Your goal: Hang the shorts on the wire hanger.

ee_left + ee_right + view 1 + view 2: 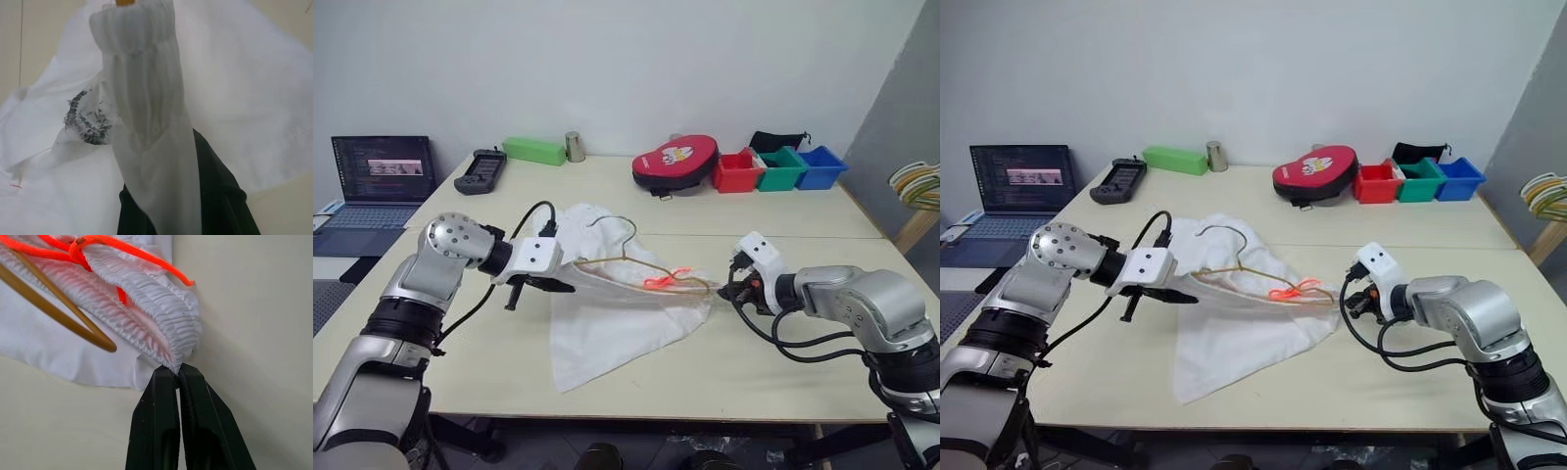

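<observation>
Both claws, left claw (570,284) and right claw (177,377), pinch the shorts (607,323) stretched between them.

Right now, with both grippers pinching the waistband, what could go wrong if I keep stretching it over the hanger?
1. The right gripper holds only the very edge of the shorts; more tension may pull the waistband free.
2. The wire hanger lies loose in the fabric, held by neither gripper, so it could shift or slip out.
3. The orange cord sits against the wire and might snag.

White shorts (607,313) w/ orange-red cord (666,281), maybe grey print; yellow-gold wire hanger (636,262).
</observation>
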